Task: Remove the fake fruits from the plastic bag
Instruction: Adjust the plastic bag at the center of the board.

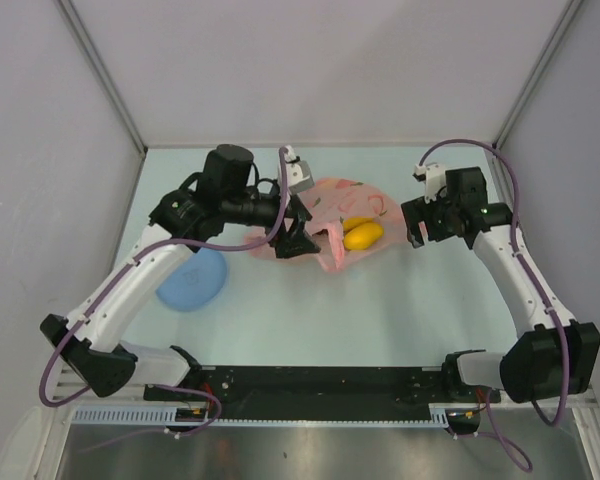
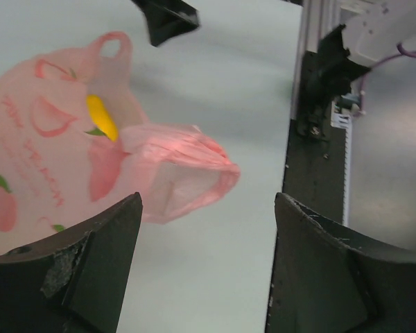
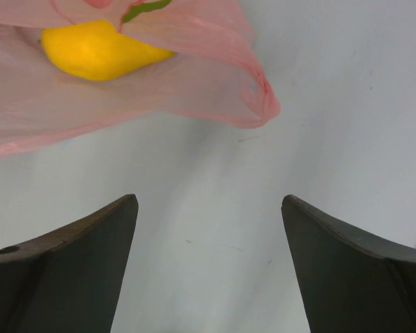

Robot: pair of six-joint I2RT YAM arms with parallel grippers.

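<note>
Pale walls close in a light green table [image 1: 310, 320], and the pink plastic bag [image 1: 325, 200] lies crumpled on it at the far middle, between the two arms. Through an opening a yellow fruit [image 1: 363, 236] shows in the right-hand part of the bag. Its long axis runs roughly left to right, with the right end tipped a little toward the far side. A slimmer bit of yellow sits just beyond it, and it is too small to identify.

The right gripper [image 1: 417, 228] hovers just off the bag's right edge with its jaws wide and nothing between them. From its wrist view the fruit lies ahead and to the left, under a fold of plastic. The left gripper [image 1: 298, 240] is at the bag's near left side, also wide and holding nothing. A bunched loop of the bag sits just ahead of its fingers.

The right arm looks nearer the fruit, while the left is better placed to pinch the bag. The fruit would have to leave end first, through the opening where it shows.

A blue plate [image 1: 190, 285] rests on the near left, partly under the left arm.
</note>
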